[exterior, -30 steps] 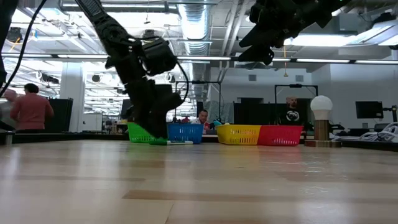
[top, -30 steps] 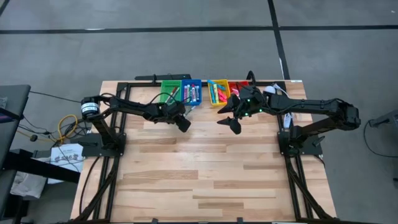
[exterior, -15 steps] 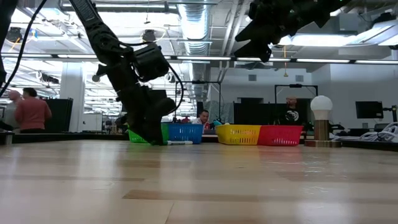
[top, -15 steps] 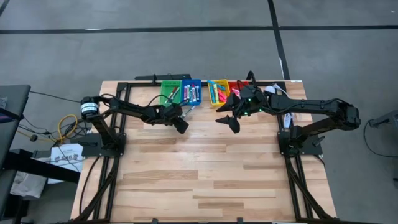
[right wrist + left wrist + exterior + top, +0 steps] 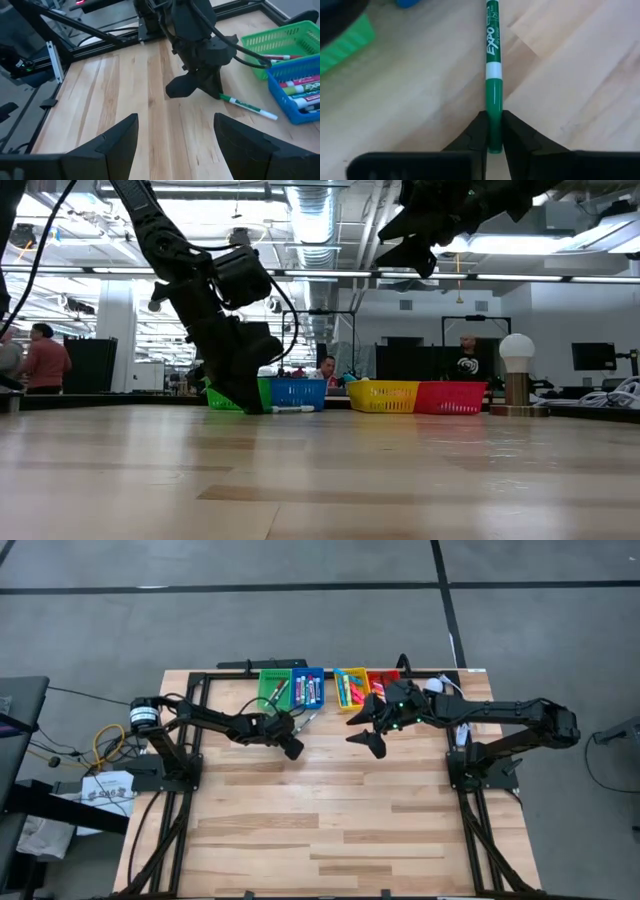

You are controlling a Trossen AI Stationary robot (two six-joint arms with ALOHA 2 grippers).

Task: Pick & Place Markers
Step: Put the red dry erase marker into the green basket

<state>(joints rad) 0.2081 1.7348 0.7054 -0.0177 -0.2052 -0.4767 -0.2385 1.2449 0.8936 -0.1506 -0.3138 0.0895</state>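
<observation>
The worktop (image 5: pixel 330 820) is a wide wooden surface, and most of it lies bare on the near side of both my arms, so there is much open room toward the near edge. A black frame runs along its left, right and far edges. At the far edge four bins stand in a row, with a gap between the blue and yellow ones: the green bin (image 5: pixel 272 683), the blue bin (image 5: pixel 310 685), the yellow bin (image 5: pixel 348 687) and the red bin (image 5: pixel 382 679). Markers lie inside them; I cannot count them.

My left hand (image 5: pixel 291 743) is low at the worktop, just in front of the green and blue bins. Its fingers (image 5: pixel 479 131) are closed narrow on one end of a green marker (image 5: pixel 492 75), which lies flat on the wood. The rest of the marker points away from my hand toward the blue bin, and its white end (image 5: pixel 270 116) is just beside the bin's wall. In the low view the marker (image 5: pixel 288 409) lies at the foot of the bins.

My right hand (image 5: pixel 175 140) hangs high above the worktop, in front of the yellow and red bins, well apart from my left hand. Its fingers stand wide and hold nothing; the wood between the two hands is free.
</observation>
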